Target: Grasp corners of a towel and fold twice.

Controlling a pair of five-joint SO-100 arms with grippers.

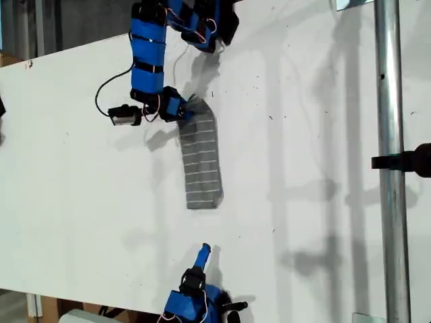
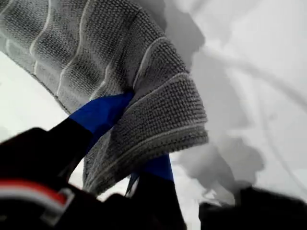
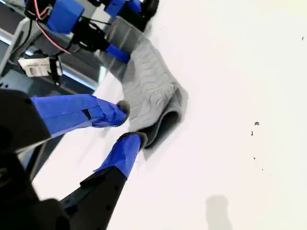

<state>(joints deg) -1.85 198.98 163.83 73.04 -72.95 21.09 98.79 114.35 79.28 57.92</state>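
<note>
The white surface (image 1: pixel 323 202) fills almost the whole exterior view, with a metal pole (image 1: pixel 389 161) running down that view's right side. The towel (image 1: pixel 201 165) lies as a long narrow strip near the middle of the exterior view, so I judge the first fold done and the second one under way or about to be.

My first gripper (image 1: pixel 187 111) sits at the strip's upper end in the exterior view, reaching down from the arm in the upper left of that frame. Its wrist view shows the blue jaws closed on the towel's edge, cloth bunched and draped over one jaw, so that end is lifted a little off the surface. Holding that end makes sense: it is the part that would be carried over toward the lower end.

My second gripper (image 1: pixel 202 257) rests at the bottom centre of the exterior view, near the strip's lower end but apart from it. Its jaws are open and empty in its own wrist view, pointed at the folded lower end (image 3: pixel 168 117), which bulges slightly; I judge it is placed to pin or take that end.
</note>
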